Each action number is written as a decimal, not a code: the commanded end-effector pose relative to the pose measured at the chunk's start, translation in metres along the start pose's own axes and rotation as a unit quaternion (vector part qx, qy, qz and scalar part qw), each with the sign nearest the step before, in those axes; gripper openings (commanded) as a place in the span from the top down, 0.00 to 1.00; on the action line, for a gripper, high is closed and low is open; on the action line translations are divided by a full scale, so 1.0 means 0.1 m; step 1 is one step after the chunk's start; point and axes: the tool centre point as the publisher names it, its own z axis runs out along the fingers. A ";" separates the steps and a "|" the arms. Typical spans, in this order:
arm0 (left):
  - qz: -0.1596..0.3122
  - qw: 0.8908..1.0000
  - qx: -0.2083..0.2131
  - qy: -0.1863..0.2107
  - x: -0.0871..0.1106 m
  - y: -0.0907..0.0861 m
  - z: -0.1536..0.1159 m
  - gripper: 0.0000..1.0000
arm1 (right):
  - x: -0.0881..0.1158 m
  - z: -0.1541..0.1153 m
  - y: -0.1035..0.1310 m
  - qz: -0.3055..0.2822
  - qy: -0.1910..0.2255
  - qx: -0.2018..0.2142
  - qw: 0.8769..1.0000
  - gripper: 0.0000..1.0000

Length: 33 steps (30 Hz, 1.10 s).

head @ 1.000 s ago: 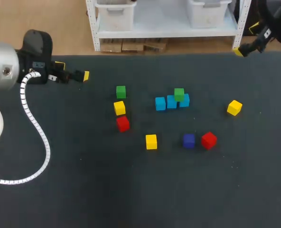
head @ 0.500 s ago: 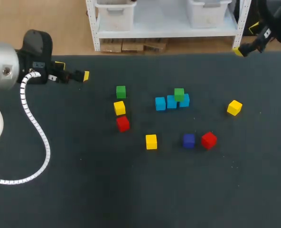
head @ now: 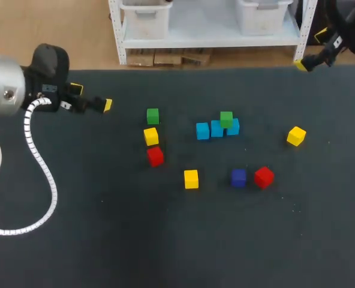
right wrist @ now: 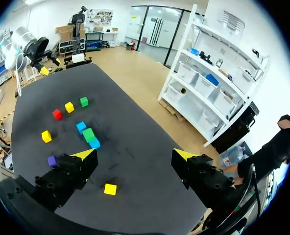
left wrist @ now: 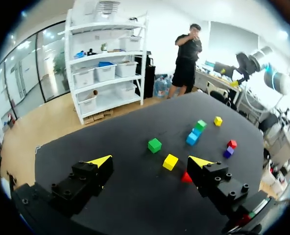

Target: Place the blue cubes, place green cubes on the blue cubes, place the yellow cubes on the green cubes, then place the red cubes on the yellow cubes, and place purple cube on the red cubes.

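Table [head: 165, 240] dark, green cube [head: 226, 119] atop blue cubes [head: 216, 129]; left tool [left wrist: 150, 161], right tool [right wrist: 133, 154] spread.

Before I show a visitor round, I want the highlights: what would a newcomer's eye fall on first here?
The bright cubes scattered over the dark table, above all the row of blue cubes near the middle with a green cube on top. Next, the silver left arm with its white coiled cable at the left edge, left gripper open.
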 end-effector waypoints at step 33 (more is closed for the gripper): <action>0.304 0.906 0.156 0.251 -0.24 0.02 1.71 0.00 | 0.00 0.00 0.00 0.000 0.000 0.000 1.000 0.00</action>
